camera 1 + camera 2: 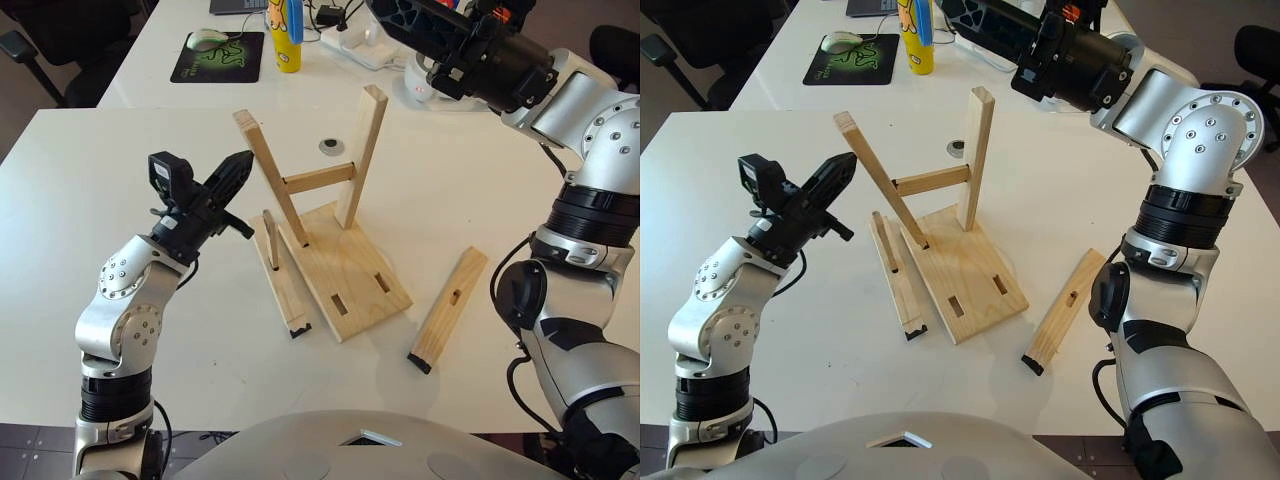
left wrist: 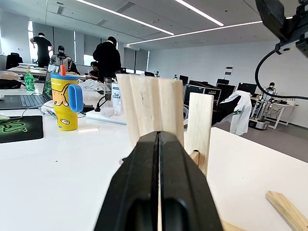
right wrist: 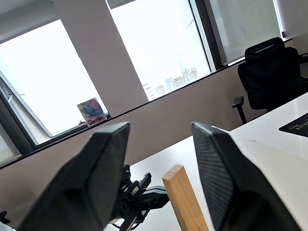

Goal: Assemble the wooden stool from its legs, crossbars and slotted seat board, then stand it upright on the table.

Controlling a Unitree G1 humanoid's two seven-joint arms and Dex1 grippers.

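The slotted seat board (image 1: 345,272) lies flat in the middle of the white table (image 1: 120,300). Two legs (image 1: 268,170) (image 1: 364,150) stand in its far slots, joined by a crossbar (image 1: 318,180); the left one leans outward. A third leg (image 1: 283,283) lies along the board's left edge with a short bar (image 1: 270,235) sticking up from it. A fourth leg (image 1: 448,308) lies loose to the right. My left gripper (image 1: 243,162) is shut and empty, pointing at the leaning leg (image 2: 149,103) from the left. My right gripper (image 3: 160,127) hangs open above the upright leg's top (image 3: 177,179).
At the back stand a yellow bottle (image 1: 287,35), a mouse (image 1: 207,40) on a black pad (image 1: 218,60) and a white power strip (image 1: 355,45). A round cable grommet (image 1: 332,147) sits behind the stool. Bare table lies front left.
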